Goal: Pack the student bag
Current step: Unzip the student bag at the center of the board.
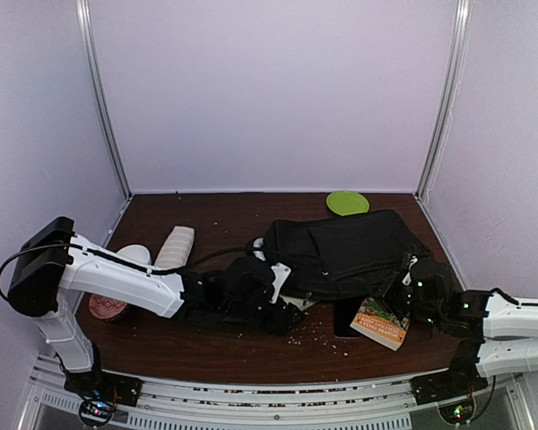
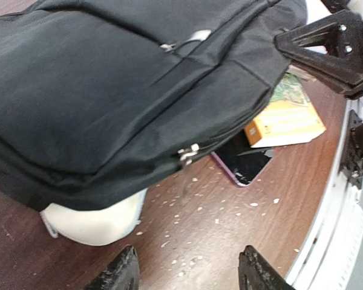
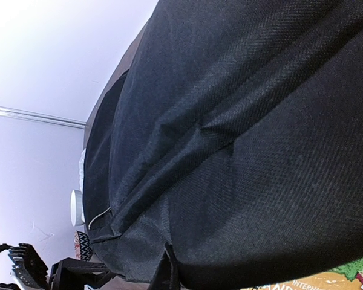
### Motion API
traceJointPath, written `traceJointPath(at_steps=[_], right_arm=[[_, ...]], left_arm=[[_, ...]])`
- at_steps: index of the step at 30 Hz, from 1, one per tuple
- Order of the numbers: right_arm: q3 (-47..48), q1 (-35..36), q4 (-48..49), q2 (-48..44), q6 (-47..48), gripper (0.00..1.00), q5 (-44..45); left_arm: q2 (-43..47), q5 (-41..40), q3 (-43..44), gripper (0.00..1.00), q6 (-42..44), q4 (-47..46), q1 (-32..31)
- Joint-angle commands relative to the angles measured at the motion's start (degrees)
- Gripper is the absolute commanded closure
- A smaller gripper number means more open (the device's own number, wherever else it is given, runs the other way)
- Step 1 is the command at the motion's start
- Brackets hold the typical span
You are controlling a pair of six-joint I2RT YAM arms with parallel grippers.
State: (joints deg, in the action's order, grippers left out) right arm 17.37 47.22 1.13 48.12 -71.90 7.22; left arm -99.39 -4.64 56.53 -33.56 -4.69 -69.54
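**Left jaws spread at the bag's edge, and loose items pinned under it**

Left gripper (image 2: 189, 261): jaws spread, nothing between them, low over the table (image 2: 284, 199) just short of the student bag (image 2: 109, 90). Right gripper (image 1: 418, 290): pressed together against the bag's right end. You cannot tell from its own camera whether fabric is caught between the fingers.

The bag lies flat across the middle of the table, zipper pull (image 2: 187, 153) on its near edge facing your left tool.

Risks from here:
- The bag's near edge lies over a pale soft-looking item (image 2: 97, 222), a phone (image 2: 245, 164) and a book (image 2: 285, 121). If you lift or drag the bag with the right arm, these may slide with it toward the table's near rim.
- If you drive the left fingers forward, they likely shove the pale item deeper under the bag or snag the fabric rather than the pull.
- Crumbs (image 2: 196, 208) on the wood may let things skid.

Views:
- The left wrist best shows the pale item, the zipper pull and how the phone tucks beneath the bag.
- Only the top view shows the green plate (image 1: 347, 202) behind the bag; the white cup (image 1: 136, 254) at far left also shows in the right wrist view.
- The right wrist gives mostly black cloth, the walls and a corner of the book.
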Motion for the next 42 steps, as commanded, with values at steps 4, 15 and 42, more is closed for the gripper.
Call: traceJointPath(at_steps=[4, 15, 42], right_arm=[[0.93, -0.35, 0.29, -0.23, 2.81, 1.0, 2.23], [1.22, -0.31, 0.6, -0.84, 2.5, 1.0, 1.08], [1.63, -0.29, 0.83, -0.91, 2.49, 1.0, 0.94]], left_arm=[[-3.19, 2.22, 5.34, 0.4, -0.95, -0.59, 0.1], [-6.85, 5.93, 7.71, 0.43, -5.27, -2.72, 2.89], [-10.46, 9.31, 11.41, 0.7, -6.41, -3.68, 4.14]])
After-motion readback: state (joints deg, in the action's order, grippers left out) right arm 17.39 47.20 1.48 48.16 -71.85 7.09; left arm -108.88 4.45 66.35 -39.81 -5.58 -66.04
